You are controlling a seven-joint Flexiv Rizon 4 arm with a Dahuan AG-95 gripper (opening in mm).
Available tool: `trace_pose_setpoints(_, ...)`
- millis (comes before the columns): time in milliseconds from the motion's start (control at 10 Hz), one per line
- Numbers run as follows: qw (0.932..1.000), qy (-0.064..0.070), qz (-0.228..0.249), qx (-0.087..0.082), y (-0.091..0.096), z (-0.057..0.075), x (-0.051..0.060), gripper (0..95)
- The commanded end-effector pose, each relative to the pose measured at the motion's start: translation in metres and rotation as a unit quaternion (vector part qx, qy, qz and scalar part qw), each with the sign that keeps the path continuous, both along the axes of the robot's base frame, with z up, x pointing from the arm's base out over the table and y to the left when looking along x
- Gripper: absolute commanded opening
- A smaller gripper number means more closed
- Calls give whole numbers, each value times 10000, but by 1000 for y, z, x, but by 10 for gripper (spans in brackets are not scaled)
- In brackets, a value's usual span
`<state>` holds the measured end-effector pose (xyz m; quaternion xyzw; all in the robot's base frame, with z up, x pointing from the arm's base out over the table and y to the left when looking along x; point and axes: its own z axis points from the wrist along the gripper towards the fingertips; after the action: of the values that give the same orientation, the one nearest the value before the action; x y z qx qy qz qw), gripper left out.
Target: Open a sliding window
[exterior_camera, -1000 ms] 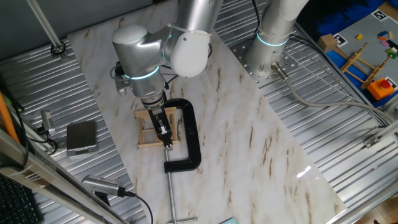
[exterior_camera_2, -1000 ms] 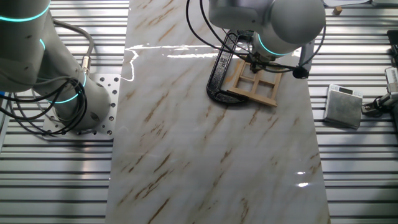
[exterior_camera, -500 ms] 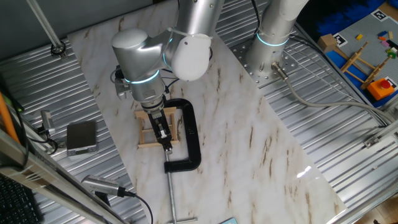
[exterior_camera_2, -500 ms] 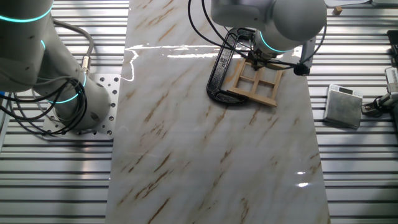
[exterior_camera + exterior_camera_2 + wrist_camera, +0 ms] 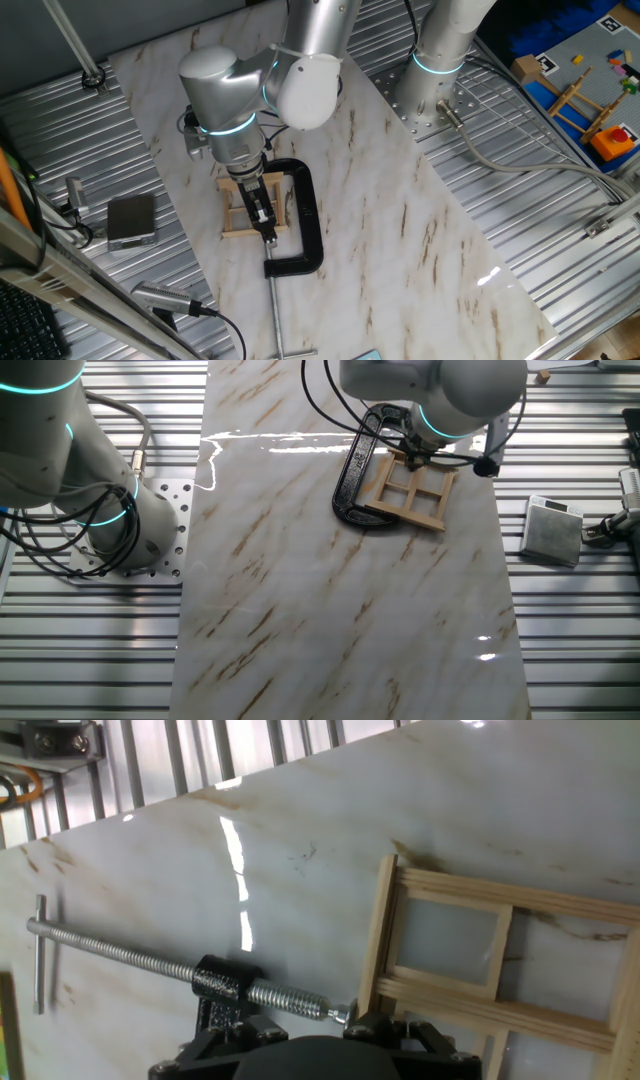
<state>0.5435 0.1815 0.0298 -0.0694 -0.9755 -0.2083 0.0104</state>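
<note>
The sliding window (image 5: pixel 232 215) is a small pale wooden frame with cross-bars, lying flat on the marble board. It also shows in the other fixed view (image 5: pixel 415 495) and in the hand view (image 5: pixel 385 930). A black C-clamp (image 5: pixel 308 215) grips its edge; the clamp's screw (image 5: pixel 130 955) ends at the frame's corner. My gripper (image 5: pixel 267 230) points down onto the window, its fingers a little more than half open and at the frame's edge, near the clamp side. In the other fixed view the gripper (image 5: pixel 411 458) sits at the window's far edge. The hand view shows only the gripper's body, not its fingertips.
A small grey box (image 5: pixel 131 220) lies on the ribbed metal table beside the board, also in the other fixed view (image 5: pixel 552 530). A second arm's base (image 5: pixel 440 70) stands at the board's far side. A wooden rack with yellow rails (image 5: pixel 585 100) is at the far right.
My hand has shifted very slightly along the window. The window and the clamp look unmoved.
</note>
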Motion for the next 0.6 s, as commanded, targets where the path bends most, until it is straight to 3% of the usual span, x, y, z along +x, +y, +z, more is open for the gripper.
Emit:
trace_pose_setpoints(100, 10000, 12, 7, -4, 0, 3, -1, 570)
trace_pose_setpoints(600, 9997, 128, 172, -125, -14, 12, -4, 570)
